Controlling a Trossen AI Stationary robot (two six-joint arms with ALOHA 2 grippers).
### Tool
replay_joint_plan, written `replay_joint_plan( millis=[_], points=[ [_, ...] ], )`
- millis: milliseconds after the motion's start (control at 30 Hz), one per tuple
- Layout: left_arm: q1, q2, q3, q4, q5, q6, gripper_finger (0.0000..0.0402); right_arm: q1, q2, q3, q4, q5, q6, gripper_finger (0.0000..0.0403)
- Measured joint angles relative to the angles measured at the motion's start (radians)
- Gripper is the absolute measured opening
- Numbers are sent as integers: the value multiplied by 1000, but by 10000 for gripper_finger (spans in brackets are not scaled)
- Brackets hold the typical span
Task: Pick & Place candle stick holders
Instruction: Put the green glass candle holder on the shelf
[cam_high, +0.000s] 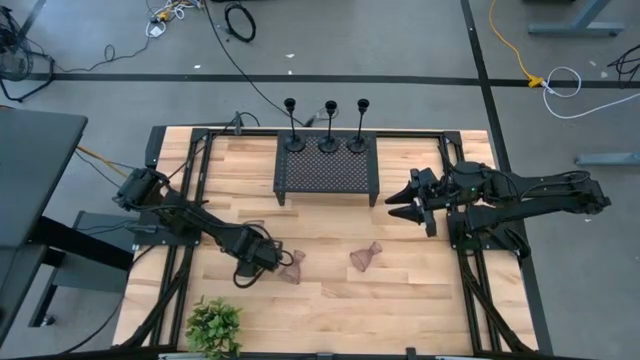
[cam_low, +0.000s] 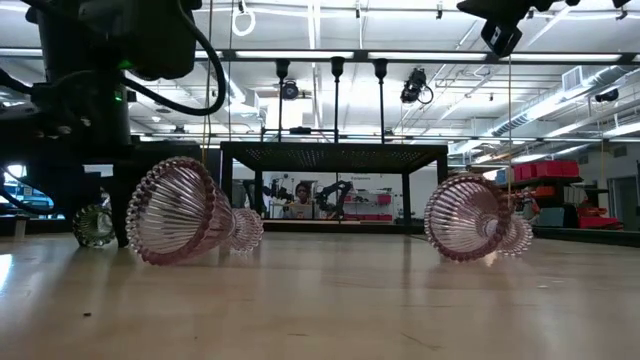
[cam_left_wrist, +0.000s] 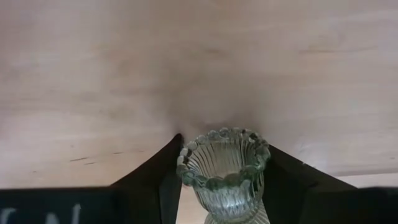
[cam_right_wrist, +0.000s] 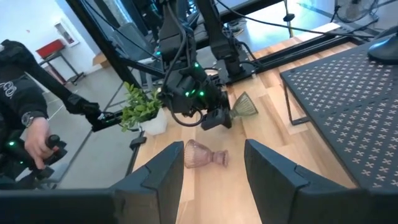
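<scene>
Three tall black candle stick holders (cam_high: 329, 135) stand upright on their round feet on the black perforated rack (cam_high: 325, 178). Two pinkish glass holders (cam_high: 290, 268) (cam_high: 367, 258) lie on their sides on the wooden table, also showing in the low view (cam_low: 190, 210) (cam_low: 475, 218). A third, greenish glass holder (cam_left_wrist: 224, 168) sits between the fingers of my left gripper (cam_left_wrist: 224, 142), which points steeply down at the table's near left (cam_high: 247, 268). My right gripper (cam_right_wrist: 214, 168) (cam_high: 405, 205) hangs open and empty above the table, right of the rack. My left gripper has the greenish glass holder between its two fingers, one on each side of its narrower scalloped end (cam_left_wrist: 186, 163). The fingers come from above, pointing steeply down. The holder's other flared end (cam_right_wrist: 244, 106) sticks out beside the gripper. Whether it is clear of the table, I cannot tell.
A small green plant (cam_high: 213, 325) stands at the table's near left corner, close to the left arm. The rack takes up the far middle. A person (cam_right_wrist: 25, 124) with hand controllers stands beyond the table's near edge. Bare wood lies between the two pinkish holders and the near edge.
</scene>
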Motion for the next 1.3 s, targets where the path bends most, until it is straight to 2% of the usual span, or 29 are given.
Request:
replay_joint_plan(
  millis=[400,800,967,1300],
  points=[
    [-32,-25,19,-14,-41,-198,169,0,1,0,0,0,-5,168],
    [-39,-99,285,-65,-8,-668,169,0,4,0,-1,-2,-23,168],
    [-16,-163,352,-57,-14,-789,169,0,8,0,-4,-10,-23,168],
    [105,-380,351,109,-17,-869,169,0,9,0,-8,-10,-37,168]
  ],
)
